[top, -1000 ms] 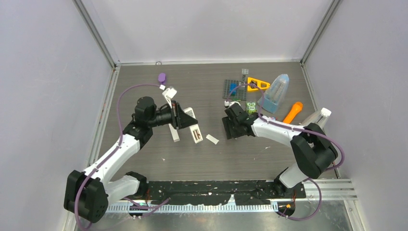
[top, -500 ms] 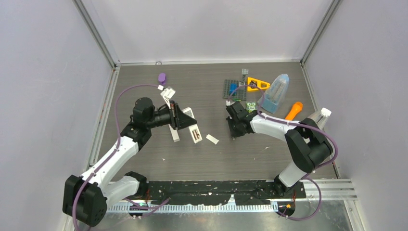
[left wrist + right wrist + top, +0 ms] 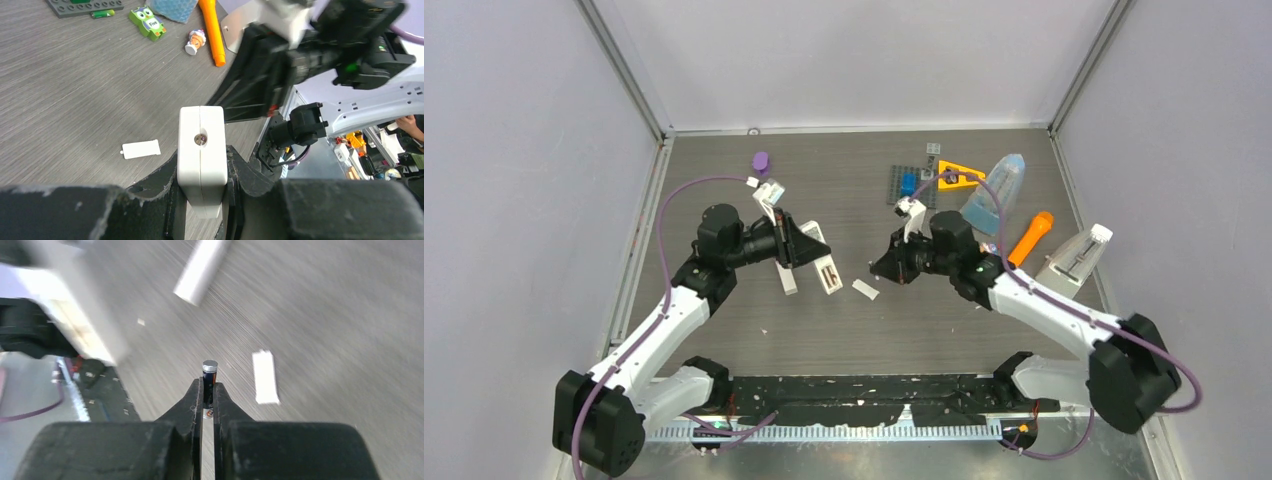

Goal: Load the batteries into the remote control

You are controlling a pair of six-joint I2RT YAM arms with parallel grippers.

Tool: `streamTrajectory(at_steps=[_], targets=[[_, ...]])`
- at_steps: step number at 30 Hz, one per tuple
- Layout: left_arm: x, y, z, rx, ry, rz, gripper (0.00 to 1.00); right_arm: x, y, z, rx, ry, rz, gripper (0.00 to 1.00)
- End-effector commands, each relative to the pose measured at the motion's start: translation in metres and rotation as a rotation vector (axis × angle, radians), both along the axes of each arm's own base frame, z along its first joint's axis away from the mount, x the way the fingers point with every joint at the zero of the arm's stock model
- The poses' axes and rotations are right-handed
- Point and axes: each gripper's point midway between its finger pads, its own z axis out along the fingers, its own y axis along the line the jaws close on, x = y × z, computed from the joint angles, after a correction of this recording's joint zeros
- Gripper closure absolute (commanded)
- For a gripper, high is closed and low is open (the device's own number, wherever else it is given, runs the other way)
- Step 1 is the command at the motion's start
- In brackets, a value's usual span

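Swinging left, right gripper [image 3: 208, 388] now pinching battery [image 3: 209, 371]

Robotics lab cell, white walls [image 3: 854, 60], aluminium frame posts [image 3: 622, 70], grey tabletop [image 3: 844, 330]

My right gripper [image 3: 208, 392] and left gripper [image 3: 202, 172] were matt black plastic, faintly grainy. The battery [image 3: 209, 376] had a glossy dark wrap and a bright metal cap; the remote [image 3: 201, 120] was smooth white plastic; the table [image 3: 75, 90] showed matt grey wood grain.
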Motion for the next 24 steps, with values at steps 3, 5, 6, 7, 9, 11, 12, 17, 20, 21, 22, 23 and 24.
streamTrajectory(at_steps=[3, 5, 6, 7, 9, 11, 12, 17, 20, 21, 22, 23, 24], targets=[[0.005, 0.001, 0.031, -0.030, -0.100, 0.023, 1.00, -0.029, 0.025, 0.117, 0.329, -0.380, 0.247, 0.95], [0.005, 0.001, 0.035, -0.046, -0.102, 0.020, 1.00, -0.038, 0.023, 0.136, 0.365, -0.445, 0.279, 0.95], [0.004, 0.000, 0.038, -0.056, -0.105, 0.017, 1.00, -0.040, 0.023, 0.143, 0.377, -0.473, 0.290, 0.95], [0.004, -0.001, 0.041, -0.067, -0.108, 0.014, 1.00, -0.045, 0.022, 0.151, 0.393, -0.500, 0.307, 0.95], [0.002, -0.002, 0.046, -0.093, -0.106, 0.007, 1.00, -0.051, 0.021, 0.164, 0.415, -0.539, 0.324, 0.94], [0.001, -0.004, 0.052, -0.124, -0.107, -0.005, 1.00, -0.054, 0.020, 0.173, 0.428, -0.555, 0.331, 0.95], [-0.001, -0.006, 0.055, -0.146, -0.105, -0.013, 1.00, -0.056, 0.020, 0.177, 0.432, -0.560, 0.334, 0.95], [-0.004, -0.009, 0.074, -0.271, -0.112, -0.022, 1.00, -0.055, 0.021, 0.190, 0.431, -0.547, 0.296, 0.95], [-0.004, -0.007, 0.082, -0.348, -0.073, 0.002, 1.00, -0.046, 0.029, 0.195, 0.338, -0.428, 0.208, 0.95], [-0.003, -0.007, 0.084, -0.372, -0.066, 0.011, 1.00, -0.046, 0.032, 0.198, 0.315, -0.422, 0.193, 0.95], [-0.002, -0.005, 0.087, -0.396, -0.058, 0.025, 1.00, -0.049, 0.038, 0.202, 0.278, -0.407, 0.169, 0.95], [-0.002, -0.004, 0.087, -0.415, -0.043, 0.036, 1.00, -0.051, 0.039, 0.196, 0.236, -0.382, 0.164, 0.95], [-0.001, -0.003, 0.088, -0.436, -0.033, 0.046, 1.00, -0.050, 0.046, 0.206, 0.225, -0.385, 0.140, 0.95]])
